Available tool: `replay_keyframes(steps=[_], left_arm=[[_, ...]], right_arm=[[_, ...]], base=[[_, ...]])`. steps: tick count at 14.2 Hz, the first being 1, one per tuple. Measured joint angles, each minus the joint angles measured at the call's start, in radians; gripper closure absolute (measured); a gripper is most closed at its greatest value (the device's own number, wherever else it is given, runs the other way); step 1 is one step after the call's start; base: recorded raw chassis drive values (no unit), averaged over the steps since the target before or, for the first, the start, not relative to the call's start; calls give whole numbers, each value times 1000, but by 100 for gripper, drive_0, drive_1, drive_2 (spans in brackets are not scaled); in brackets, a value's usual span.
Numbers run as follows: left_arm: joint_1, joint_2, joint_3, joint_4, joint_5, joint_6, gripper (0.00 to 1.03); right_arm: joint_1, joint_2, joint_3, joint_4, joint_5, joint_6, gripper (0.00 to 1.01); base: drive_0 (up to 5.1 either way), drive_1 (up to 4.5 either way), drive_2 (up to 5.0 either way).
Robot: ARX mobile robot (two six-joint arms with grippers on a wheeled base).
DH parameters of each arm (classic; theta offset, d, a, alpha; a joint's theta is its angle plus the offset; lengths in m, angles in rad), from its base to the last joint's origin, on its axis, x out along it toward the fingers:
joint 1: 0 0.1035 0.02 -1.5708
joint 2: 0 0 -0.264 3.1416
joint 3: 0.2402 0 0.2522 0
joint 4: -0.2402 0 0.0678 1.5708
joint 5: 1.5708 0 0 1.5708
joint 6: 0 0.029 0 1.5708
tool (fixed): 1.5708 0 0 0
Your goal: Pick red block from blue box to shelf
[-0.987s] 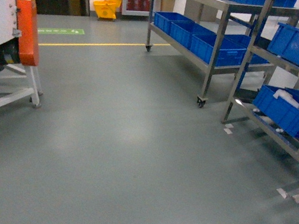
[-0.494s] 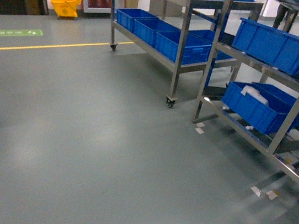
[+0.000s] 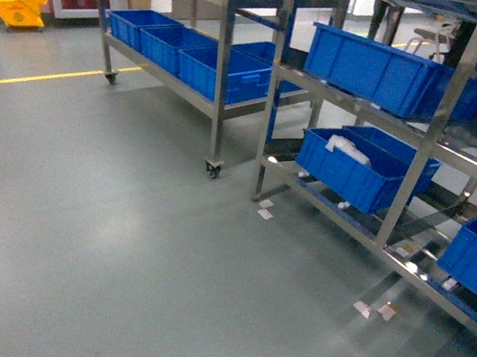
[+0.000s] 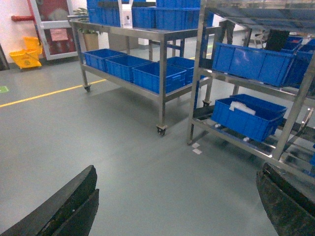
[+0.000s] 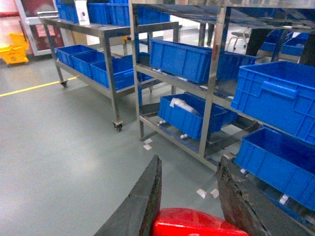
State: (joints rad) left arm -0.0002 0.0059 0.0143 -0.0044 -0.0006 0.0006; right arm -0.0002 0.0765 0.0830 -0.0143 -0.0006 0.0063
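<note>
The red block (image 5: 192,223) is glossy and sits low between the two dark fingers of my right gripper (image 5: 189,160), which is shut on it above the grey floor. The shelf (image 5: 211,88), a tall grey steel rack, stands just ahead on the right, also seen in the head view (image 3: 418,168) and the left wrist view (image 4: 295,113). My left gripper (image 4: 177,169) is open wide with only bare floor between its fingers. Neither gripper shows in the head view. The blue box is out of view.
Bright blue ribbed crates (image 3: 374,69) fill the shelf's tiers; one low crate (image 3: 359,173) holds something white. A wheeled steel cart (image 3: 219,96) with more crates stands left of it. White paper scraps (image 3: 375,310) lie by the shelf's foot. A yellow mop bucket (image 3: 18,6) stands far left.
The head view has swung to the right: the white and orange machine has left the frame, and the cart and shelf have slid left and grown larger.
</note>
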Motion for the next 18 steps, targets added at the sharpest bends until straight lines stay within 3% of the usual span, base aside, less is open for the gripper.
replay_keyframes(steps=[12,18], left_arm=[[0,0,0,0,-1,0,5],[0,0,0,1,0,0,5]], right_arm=[[0,0,0,-2,0,0,73],[0,0,0,-2,0,0,73]], base=[[-161,271,-592],[-164,-53,-274]])
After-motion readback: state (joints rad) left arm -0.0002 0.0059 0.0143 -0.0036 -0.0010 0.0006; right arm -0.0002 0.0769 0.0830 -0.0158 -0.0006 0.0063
